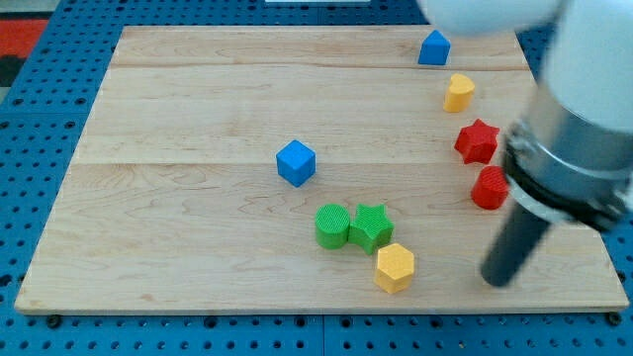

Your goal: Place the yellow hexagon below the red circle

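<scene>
Camera view puts my tip (497, 280), touching nothing, on bare board well right of the yellow hexagon (395, 268), which sits just below the green star (372, 226). The red circle (489, 188) is partly hidden behind the arm; an off-centre push could knock it or drag the star along.

The single camera looks steeply down on the wooden board (198, 119), fairly near; its mounting apparently sits beyond the view's bottom.
</scene>
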Action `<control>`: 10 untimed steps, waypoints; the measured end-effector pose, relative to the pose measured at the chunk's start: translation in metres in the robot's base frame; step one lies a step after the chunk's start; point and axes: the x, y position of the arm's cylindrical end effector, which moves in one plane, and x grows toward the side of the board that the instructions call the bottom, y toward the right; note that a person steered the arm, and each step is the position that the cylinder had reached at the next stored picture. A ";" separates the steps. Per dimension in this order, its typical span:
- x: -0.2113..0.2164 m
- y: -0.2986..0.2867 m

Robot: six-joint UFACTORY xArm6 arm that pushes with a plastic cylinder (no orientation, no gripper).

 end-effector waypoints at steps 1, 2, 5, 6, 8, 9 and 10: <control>0.011 -0.061; 0.011 -0.164; -0.009 -0.086; -0.008 -0.071; -0.030 -0.082; -0.036 -0.103; -0.041 -0.087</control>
